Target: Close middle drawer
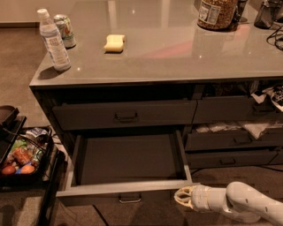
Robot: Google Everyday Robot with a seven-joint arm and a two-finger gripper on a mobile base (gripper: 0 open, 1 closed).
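Presently the middle drawer (124, 187) is seen pulled far out under the desk (168, 48). The gripper (182, 198) is held just beside its near right corner; it is clenched shut. Pushed there, the drawer could be skewed and jammed.

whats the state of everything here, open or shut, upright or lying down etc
middle drawer: pulled far out, looks empty inside
top drawer: pushed in
right drawer: ajar, contents showing above its front
water bottle: upright, cap on
can: upright
sponge: lying flat on the counter
jar: upright
gripper: low, just off the middle drawer's front right corner
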